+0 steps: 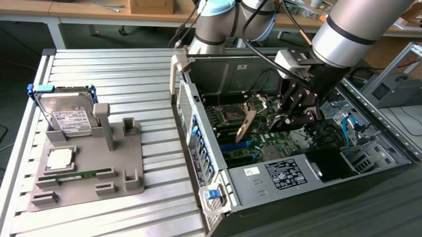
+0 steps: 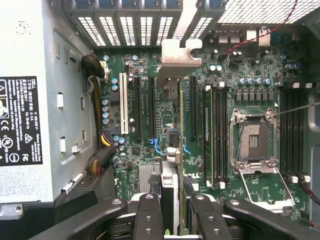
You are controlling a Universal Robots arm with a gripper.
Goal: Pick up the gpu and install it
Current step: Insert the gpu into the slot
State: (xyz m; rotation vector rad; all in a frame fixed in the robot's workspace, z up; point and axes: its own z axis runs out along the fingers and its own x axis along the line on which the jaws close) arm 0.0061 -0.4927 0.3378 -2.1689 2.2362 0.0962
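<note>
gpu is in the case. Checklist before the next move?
1. Grip: gpu is held edge-on in the gripper. ok
2. Position: gpu is inside the case, over the motherboard. ok
3. Bracket faces the rear slot covers. ok
4. Heading: card runs parallel to the black slots. ok
5. Red-black wire is apart from the card. ok
6. Seated in a slot: lower edge is hidden. cannot tell

High exterior view, close wrist view, share motherboard (image 2: 196,155).
</note>
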